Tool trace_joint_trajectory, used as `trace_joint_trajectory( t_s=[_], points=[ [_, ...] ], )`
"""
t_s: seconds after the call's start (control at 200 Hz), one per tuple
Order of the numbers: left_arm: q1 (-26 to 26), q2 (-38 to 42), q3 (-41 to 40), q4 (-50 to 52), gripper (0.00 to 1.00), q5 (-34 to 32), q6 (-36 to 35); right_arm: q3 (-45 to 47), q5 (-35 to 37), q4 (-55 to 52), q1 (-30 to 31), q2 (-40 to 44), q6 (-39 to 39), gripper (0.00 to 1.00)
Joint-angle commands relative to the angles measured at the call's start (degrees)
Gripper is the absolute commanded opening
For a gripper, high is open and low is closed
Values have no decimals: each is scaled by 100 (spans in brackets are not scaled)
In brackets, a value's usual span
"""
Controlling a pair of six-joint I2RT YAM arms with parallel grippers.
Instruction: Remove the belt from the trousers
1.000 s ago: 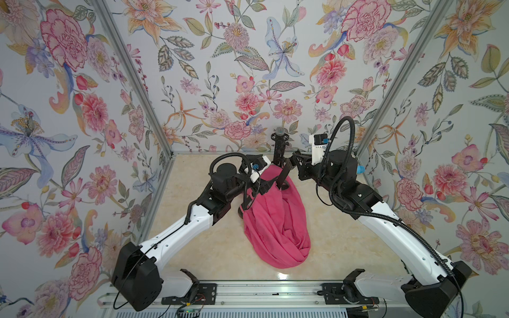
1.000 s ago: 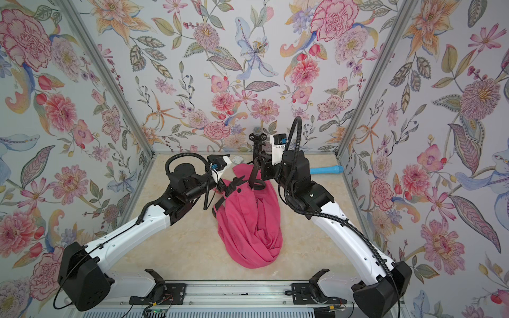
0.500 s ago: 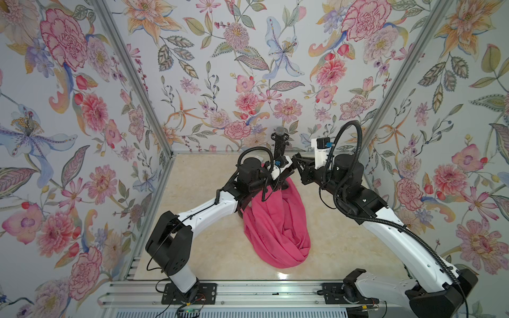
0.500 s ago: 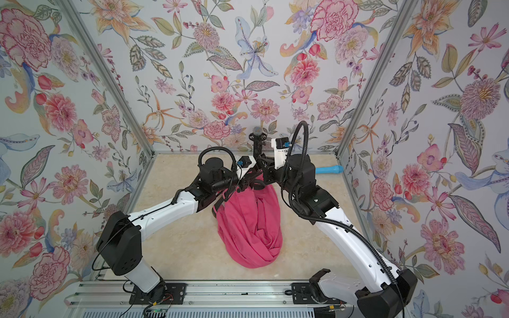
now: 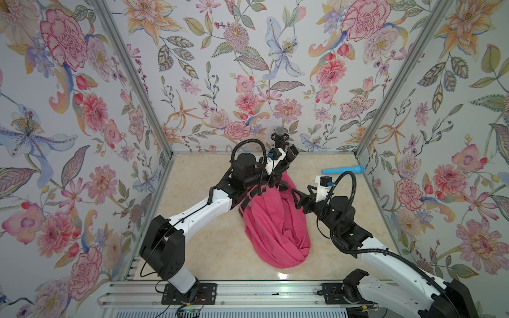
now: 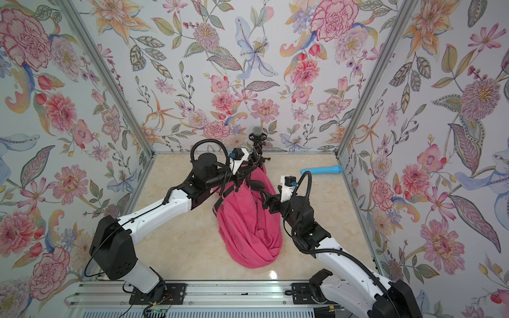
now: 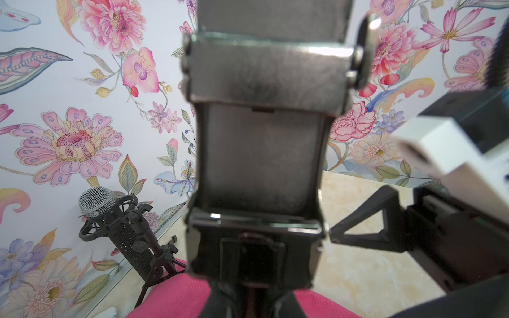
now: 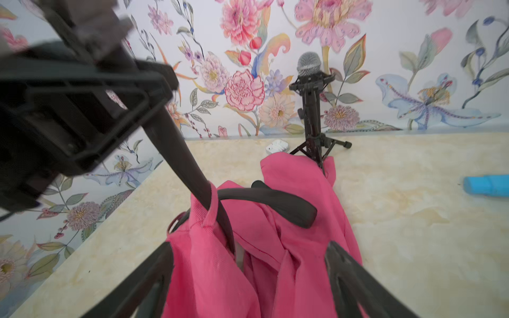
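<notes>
The pink trousers lie bunched at the centre of the table in both top views, waistband toward the back wall. Above that upper end, the left gripper is pressed together on the belt. In the right wrist view the belt runs taut from upper left down through a pink waistband loop, and more strap curls across the fabric. The right gripper stands spread, its fingers apart over the trousers, pinching nothing. A microphone stands at the back, a blue tube at right
</notes>
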State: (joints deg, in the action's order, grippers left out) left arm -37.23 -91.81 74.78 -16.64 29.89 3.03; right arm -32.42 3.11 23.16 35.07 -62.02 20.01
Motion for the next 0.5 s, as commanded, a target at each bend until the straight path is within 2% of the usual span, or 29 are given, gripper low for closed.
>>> trace_joint_trajectory(
  t_s=[0.0, 0.095, 0.255, 0.42, 0.495],
  points=[
    [88, 447, 514, -132, 0, 337, 600, -480, -347, 1004, 175, -884, 132, 89],
    [181, 540, 635, 76, 0, 576, 852, -1114, -90, 847, 590, -1519, -37, 90],
    [332, 753, 776, 187, 0, 896, 1263, -1627, -170, 1279, 473, -2437, -25, 89],
    [588, 1078, 943, 522, 0, 1168, 1623, -1953, -145, 1281, 304, -3132, 154, 77],
    [800, 1299, 1009, 600, 0, 1332, 1905, -1969, -117, 1297, 249, -3410, 219, 68]
  ],
)
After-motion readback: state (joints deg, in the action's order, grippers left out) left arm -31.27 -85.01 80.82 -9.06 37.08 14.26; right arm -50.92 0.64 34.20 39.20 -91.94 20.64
